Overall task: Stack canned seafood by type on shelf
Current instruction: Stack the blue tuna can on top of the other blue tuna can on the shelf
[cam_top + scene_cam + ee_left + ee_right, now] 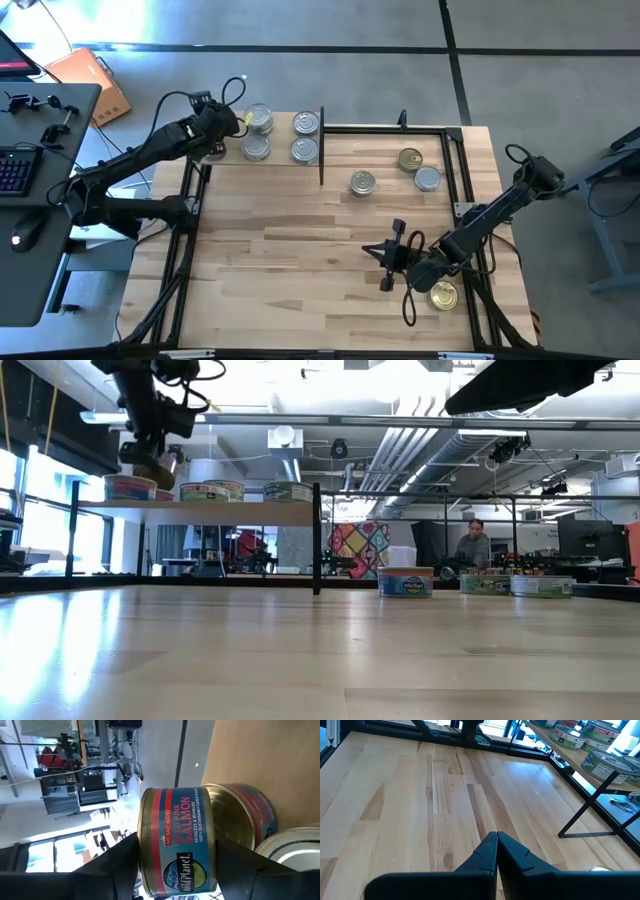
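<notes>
My left gripper is over the left end of the shelf, opening around a canned seafood tin with a red and blue salmon label. In the low view this tin hangs just above a tin standing on the shelf. Several more tins stand on the shelf board. Three tins stand on the table at the far right. My right gripper is shut with nothing in it, above the table's near right part. My left gripper has the salmon tin between its two fingers, one on the lid side and one on the bottom side. The fingers come from the table's left, slanting slightly down. The tin is clear above the shelf's left end.
A gold-topped tin lies on the table under my right arm. The shelf's black upright stands at the board's right end. A black frame runs along the table's edges. The middle of the table is bare wood.
</notes>
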`<state>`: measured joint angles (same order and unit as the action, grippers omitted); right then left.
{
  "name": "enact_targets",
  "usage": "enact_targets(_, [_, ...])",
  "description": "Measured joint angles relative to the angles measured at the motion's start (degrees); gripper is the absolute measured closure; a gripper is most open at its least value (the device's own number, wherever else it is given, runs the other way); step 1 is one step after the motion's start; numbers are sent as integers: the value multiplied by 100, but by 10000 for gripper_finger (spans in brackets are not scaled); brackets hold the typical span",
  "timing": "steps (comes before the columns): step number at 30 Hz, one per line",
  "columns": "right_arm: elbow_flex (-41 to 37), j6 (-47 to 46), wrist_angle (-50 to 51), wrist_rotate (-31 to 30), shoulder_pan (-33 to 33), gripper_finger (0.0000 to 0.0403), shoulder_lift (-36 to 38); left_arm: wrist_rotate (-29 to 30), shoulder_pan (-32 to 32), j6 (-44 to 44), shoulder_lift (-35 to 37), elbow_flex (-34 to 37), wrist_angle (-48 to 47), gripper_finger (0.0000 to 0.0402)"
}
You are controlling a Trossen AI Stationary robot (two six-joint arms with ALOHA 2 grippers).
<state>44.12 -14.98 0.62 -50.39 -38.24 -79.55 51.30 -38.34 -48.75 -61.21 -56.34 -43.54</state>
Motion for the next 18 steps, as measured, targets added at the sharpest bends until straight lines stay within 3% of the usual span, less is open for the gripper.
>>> enact_targets(18, [-2,0,1,0,0,403,-2,-565,-38,170,2,-2,-126,109])
